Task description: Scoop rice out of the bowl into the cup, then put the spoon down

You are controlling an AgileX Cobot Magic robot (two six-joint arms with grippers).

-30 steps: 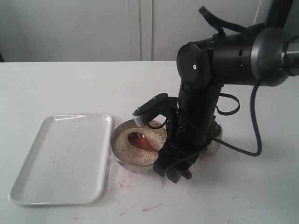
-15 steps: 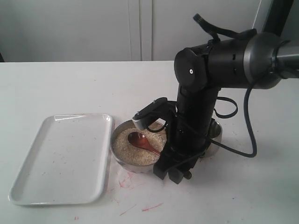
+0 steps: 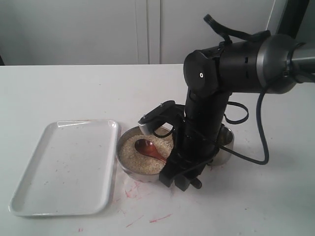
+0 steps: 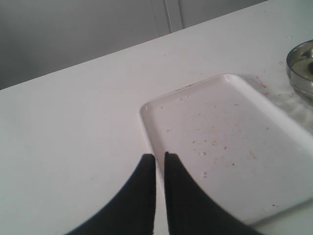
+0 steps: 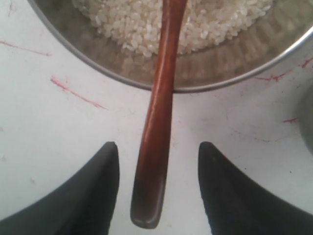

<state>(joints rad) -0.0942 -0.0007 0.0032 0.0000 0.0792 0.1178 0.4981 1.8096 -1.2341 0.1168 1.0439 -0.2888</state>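
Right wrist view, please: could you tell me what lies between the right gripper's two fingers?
In that view, the spoon handle lies between the fingers, touching neither; bare table shows either side.

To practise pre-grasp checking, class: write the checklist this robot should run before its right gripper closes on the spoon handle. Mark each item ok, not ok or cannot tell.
1. The right gripper open: ok, its fingers stand apart on either side of the spoon handle.
2. Handle roughly centred between them: ok.
3. Spoon head lying on the rice in the bowl: ok.
4. Handle end reachable: ok, it overhangs the table outside the bowl rim.
5. The cup upright, mouth free: cannot tell, the arm hides most of it.
6. The left gripper out of the way: ok, shut, by the tray.
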